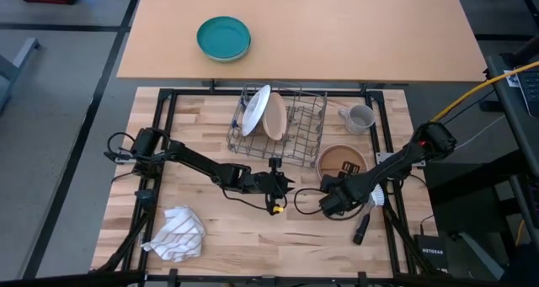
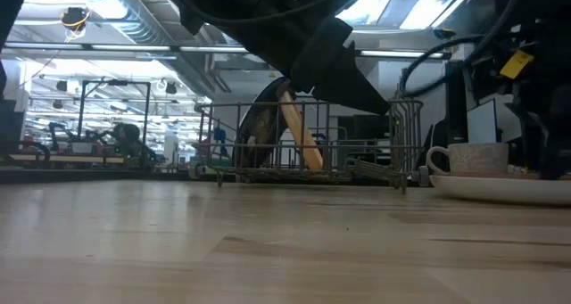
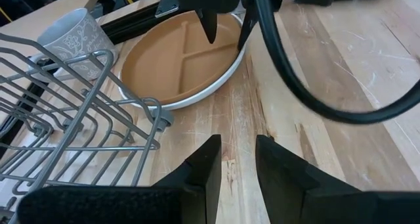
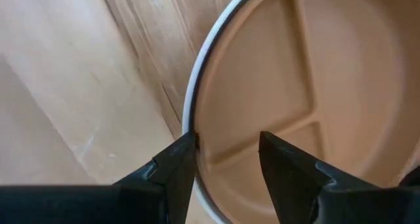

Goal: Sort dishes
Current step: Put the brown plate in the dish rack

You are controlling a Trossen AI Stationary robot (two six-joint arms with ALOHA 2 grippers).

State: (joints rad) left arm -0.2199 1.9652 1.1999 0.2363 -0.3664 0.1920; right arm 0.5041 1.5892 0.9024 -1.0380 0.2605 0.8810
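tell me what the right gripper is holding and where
Nothing yet. The right gripper is open, fingers straddling the tan plate's rim.

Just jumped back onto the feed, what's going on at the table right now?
The right gripper is open at the rim of the tan divided plate lying flat on the table beside the wire dish rack, one finger outside the rim and one inside. The left gripper is slightly open well above the wood, pointed at that plate. Two dishes already stand in the rack, and the grey mug sits beside it.
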